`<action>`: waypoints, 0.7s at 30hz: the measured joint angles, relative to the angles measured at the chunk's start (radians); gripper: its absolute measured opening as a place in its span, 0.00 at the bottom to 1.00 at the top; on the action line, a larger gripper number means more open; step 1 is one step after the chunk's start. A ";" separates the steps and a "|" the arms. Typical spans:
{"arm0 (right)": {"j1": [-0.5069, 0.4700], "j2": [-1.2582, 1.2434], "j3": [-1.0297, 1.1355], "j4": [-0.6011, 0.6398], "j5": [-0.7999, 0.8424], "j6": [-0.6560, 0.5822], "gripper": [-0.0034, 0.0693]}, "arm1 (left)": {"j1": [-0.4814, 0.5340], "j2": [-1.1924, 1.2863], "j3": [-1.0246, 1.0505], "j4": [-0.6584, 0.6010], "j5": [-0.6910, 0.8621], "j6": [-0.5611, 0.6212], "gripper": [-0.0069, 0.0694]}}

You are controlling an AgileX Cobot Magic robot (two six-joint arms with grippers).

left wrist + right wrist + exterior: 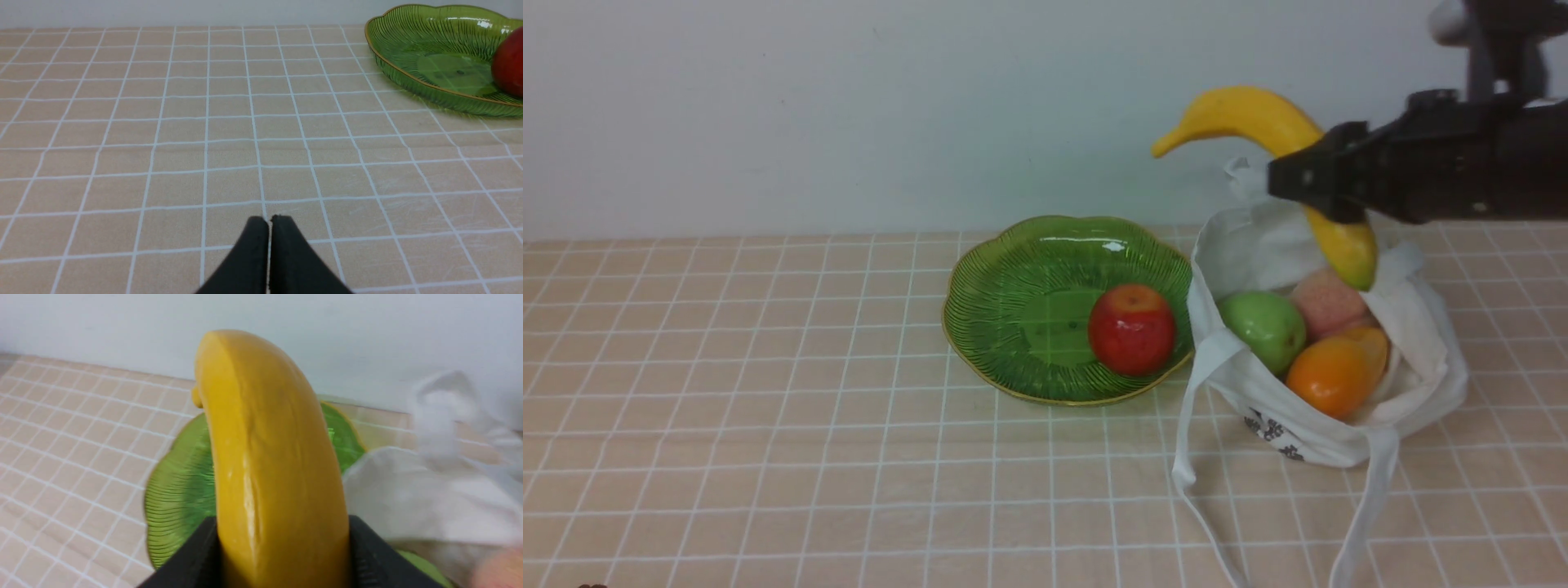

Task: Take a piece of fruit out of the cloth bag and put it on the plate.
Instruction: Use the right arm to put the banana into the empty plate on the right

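The right gripper (1308,184) clamps the upright banana (1250,113) mid-length above the cloth bag (1421,384) — the plate (988,269) lies lower, to its left.

The banana (1241,114) has smooth, waxy yellow skin with a faint sheen. The plate (1013,245) is glossy, ribbed green glass with a thin gold edge. The cloth bag (1429,367) is soft, matt white fabric, and the red apple (1131,329) shines. The gridded surface (727,392) looks matt, as do the black right tool (1311,184) and left tool (269,222).
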 joint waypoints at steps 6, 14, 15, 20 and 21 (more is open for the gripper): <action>0.137 0.201 -0.121 0.188 -0.065 -0.268 0.49 | 0.000 0.000 0.000 0.000 0.000 0.000 0.08; 0.161 0.451 -0.266 0.385 -0.169 -0.401 0.49 | 0.000 0.000 0.000 0.000 0.000 0.000 0.08; 0.161 0.461 -0.275 0.403 -0.172 -0.404 0.49 | 0.000 0.000 0.000 0.000 0.000 0.000 0.08; 0.161 0.554 -0.328 0.569 -0.196 -0.526 0.61 | 0.000 0.000 0.000 0.000 0.000 0.000 0.08; 0.161 0.557 -0.330 0.592 -0.205 -0.555 0.66 | 0.000 0.000 0.000 0.000 0.000 0.000 0.08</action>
